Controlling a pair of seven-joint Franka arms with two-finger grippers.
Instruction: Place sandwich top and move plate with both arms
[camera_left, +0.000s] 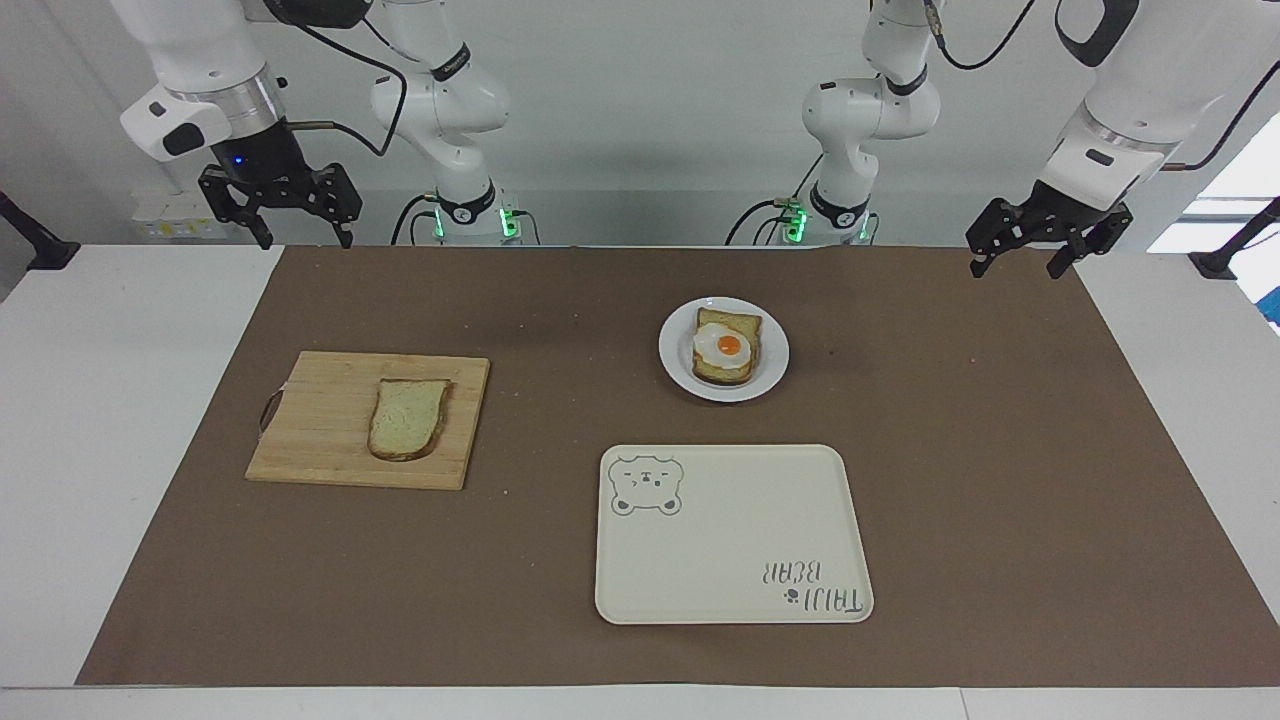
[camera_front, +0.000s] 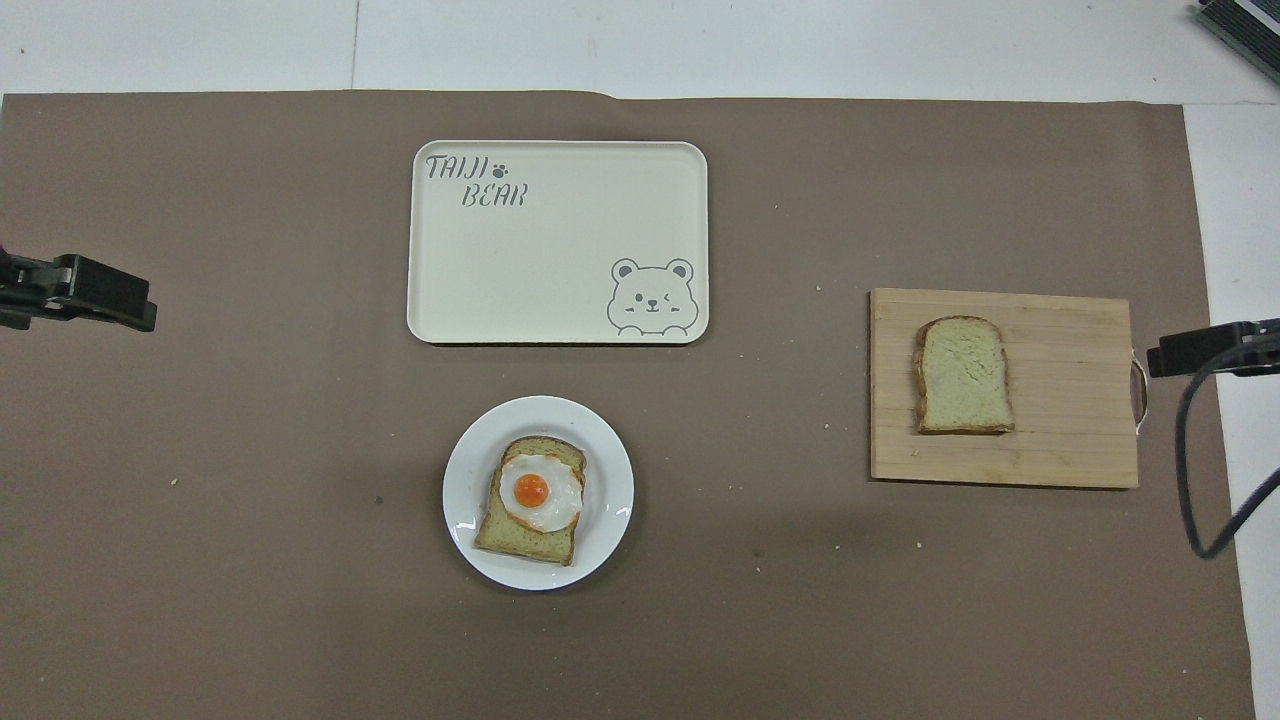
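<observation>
Nothing is yet gripped: the right gripper (camera_left: 294, 220) and left gripper (camera_left: 1030, 254) are held high with fingers spread wide, empty. The sandwich top (camera_left: 406, 418) is seen on the cutting board (camera_left: 320, 420), well apart from the plate (camera_left: 678, 375). A descent onto that slice is judged to be called for first.

The sandwich top (camera_left: 407, 418) lies on the cutting board (camera_left: 320, 420), below the raised right gripper (camera_left: 280, 210). The plate (camera_left: 675, 365) sits between both grippers, the tray (camera_left: 730, 590) farther from the robots; the left gripper (camera_left: 1030, 250) hangs over the mat's edge (camera_left: 1075, 262).
</observation>
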